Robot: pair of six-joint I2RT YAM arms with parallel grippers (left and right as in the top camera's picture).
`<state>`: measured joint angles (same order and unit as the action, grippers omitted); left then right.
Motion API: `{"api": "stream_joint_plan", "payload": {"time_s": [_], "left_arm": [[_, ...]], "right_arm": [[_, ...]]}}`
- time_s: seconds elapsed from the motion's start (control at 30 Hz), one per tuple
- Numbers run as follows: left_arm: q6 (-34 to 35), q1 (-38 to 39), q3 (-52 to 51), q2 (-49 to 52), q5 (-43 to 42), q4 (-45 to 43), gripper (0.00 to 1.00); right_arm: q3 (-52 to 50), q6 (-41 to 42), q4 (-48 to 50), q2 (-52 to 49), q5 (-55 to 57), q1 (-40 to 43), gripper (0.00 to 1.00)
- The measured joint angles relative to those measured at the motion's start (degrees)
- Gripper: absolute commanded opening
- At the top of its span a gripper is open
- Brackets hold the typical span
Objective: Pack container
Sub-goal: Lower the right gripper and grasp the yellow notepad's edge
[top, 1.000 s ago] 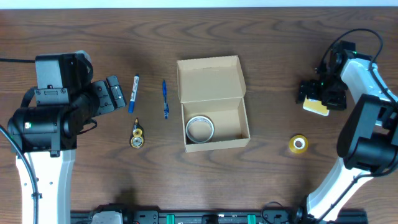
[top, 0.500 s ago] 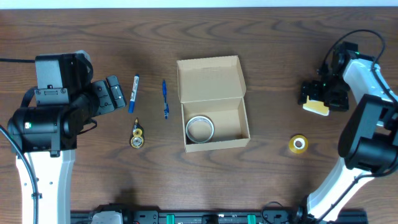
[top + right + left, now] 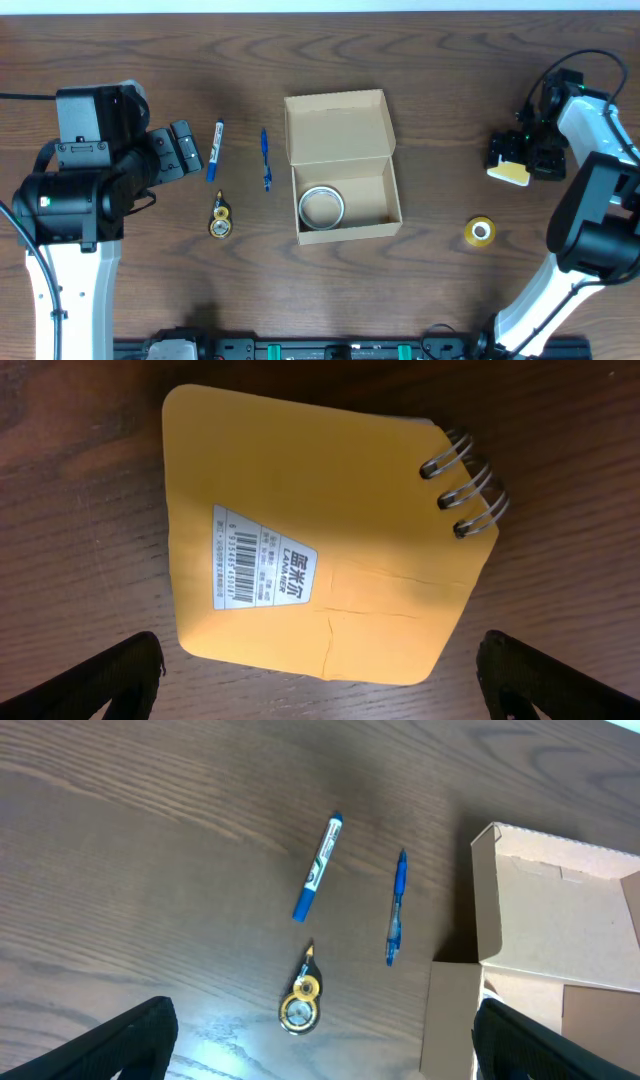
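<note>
The tan cardboard container stands open at the table's middle, its flap lid laid back; a roll of clear tape lies inside it. The box also shows in the left wrist view. My left gripper is open and empty, left of a blue marker, a blue pen and a yellow correction-tape dispenser. My right gripper is open directly over a yellow spiral notepad, its fingers either side, not touching.
A small yellow tape roll lies at the right, below the notepad. The marker, pen and dispenser lie on the dark wood table between my left gripper and the box.
My right gripper has shifted slightly to the right over the notepad. The left arm and the other objects have not moved.
</note>
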<state>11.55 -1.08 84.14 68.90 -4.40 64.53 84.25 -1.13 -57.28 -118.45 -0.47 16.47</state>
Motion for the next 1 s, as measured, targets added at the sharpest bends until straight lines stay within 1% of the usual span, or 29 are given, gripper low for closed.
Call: {"api": "stream_joint_plan", "payload": {"time_s": [0.53, 0.77, 0.87, 1.0], "left_arm": [[0.00, 0.00, 0.00, 0.00, -1.22, -0.02, 0.95], [0.00, 0.00, 0.00, 0.00, -1.22, -0.02, 0.95], [0.00, 0.00, 0.00, 0.00, -1.22, 0.00, 0.95], [0.00, 0.00, 0.00, 0.00, -1.22, 0.00, 0.95]], "right_arm": [[-3.34, -0.79, 3.17, 0.00, 0.00, 0.00, 0.98], [-3.65, -0.87, 3.72, -0.04, 0.09, 0.02, 0.92], [-3.65, -0.92, 4.22, -0.04, 0.11, 0.02, 0.84], [-3.65, -1.01, 4.44, -0.04, 0.17, 0.17, 0.82]]}}
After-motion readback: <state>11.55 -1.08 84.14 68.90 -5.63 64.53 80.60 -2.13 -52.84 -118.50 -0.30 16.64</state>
